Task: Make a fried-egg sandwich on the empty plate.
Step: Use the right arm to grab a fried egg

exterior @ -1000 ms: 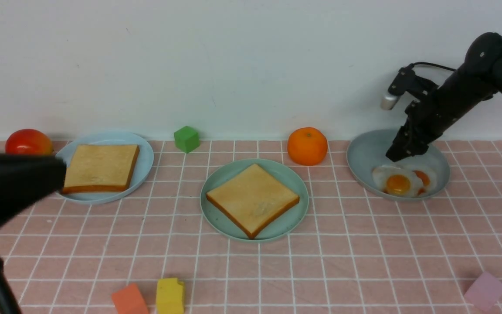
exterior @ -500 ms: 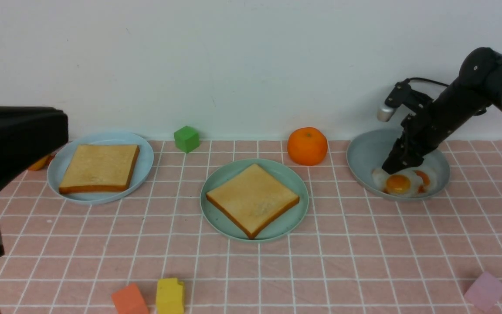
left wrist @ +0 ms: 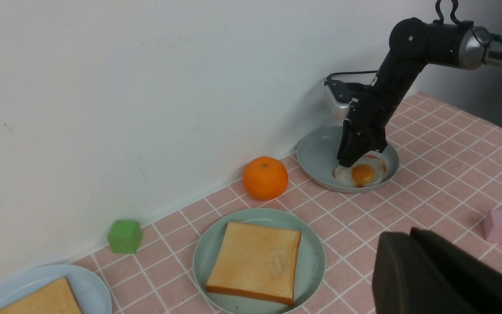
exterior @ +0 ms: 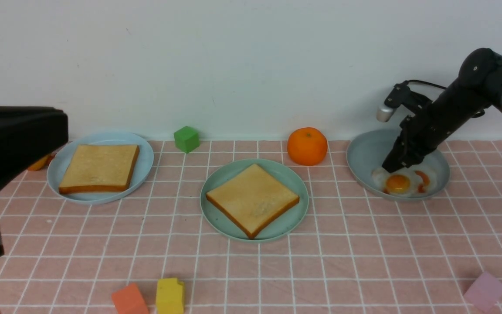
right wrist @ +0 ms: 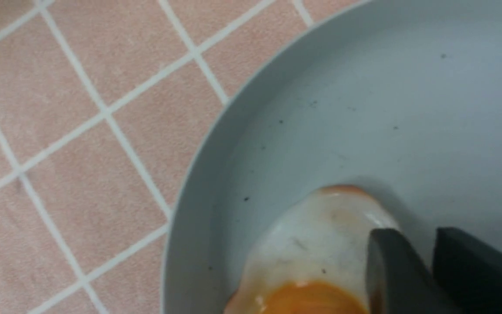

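The mint-green plate [exterior: 216,179] lies mid-table with one toast slice [exterior: 252,198] on it. A second toast slice [exterior: 100,168] lies on the pale blue plate [exterior: 146,157] at the left. The fried egg with the yellow-orange yolk [exterior: 397,183] lies in the grey dish [exterior: 364,152] at the right, its white browned in patches at the edge. My right gripper [exterior: 390,168] is down in the dish. In the right wrist view [right wrist: 414,233] one finger rests on the egg's white [right wrist: 316,244] and a narrow gap separates the fingers. My left gripper [left wrist: 408,231] is shut and empty, raised at the left.
An orange [exterior: 306,146] sits between the mint plate and the grey dish. A green cube [exterior: 186,138] stands by the back wall. Orange [exterior: 129,300] and yellow [exterior: 170,296] blocks lie at the front left, and a pink block [exterior: 485,290] lies at the front right.
My right gripper has come down into the grey dish onto the back edge of the egg. My left arm has risen and now hides the red fruit at the far left.
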Tool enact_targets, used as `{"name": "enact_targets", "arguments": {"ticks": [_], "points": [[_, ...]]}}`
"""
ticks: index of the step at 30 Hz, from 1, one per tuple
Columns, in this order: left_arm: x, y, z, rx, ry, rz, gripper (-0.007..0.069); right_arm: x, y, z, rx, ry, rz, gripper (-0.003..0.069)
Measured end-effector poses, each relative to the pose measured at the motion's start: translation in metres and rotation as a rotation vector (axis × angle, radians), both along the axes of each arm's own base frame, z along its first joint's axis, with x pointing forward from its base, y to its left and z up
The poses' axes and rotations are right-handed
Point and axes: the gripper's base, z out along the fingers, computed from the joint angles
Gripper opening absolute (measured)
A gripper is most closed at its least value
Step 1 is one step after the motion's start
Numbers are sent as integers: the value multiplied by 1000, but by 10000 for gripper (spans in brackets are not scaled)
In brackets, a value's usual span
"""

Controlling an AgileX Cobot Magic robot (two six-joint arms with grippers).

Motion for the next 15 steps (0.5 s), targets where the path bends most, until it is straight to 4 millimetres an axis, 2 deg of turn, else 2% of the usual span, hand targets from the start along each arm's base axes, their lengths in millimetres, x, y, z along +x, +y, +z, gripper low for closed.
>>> {"name": "enact_targets", "arguments": {"ticks": [1,3,8,11,15], "points": [[0,0,0,0,0,0,25,0,0,0,0,-3,-1,62],[0,0,0,0,0,0,25,0,0,1,0,-4,-1,33],[0,0,0,1,2,0,24,-1,-1,7,0,2,-29,32],[0,0,0,1,2,0,24,-4,-4,17,-8,2,-35,27],[0,0,0,2,3,0,24,-8,-5,43,-9,-35,-51,26]]}}
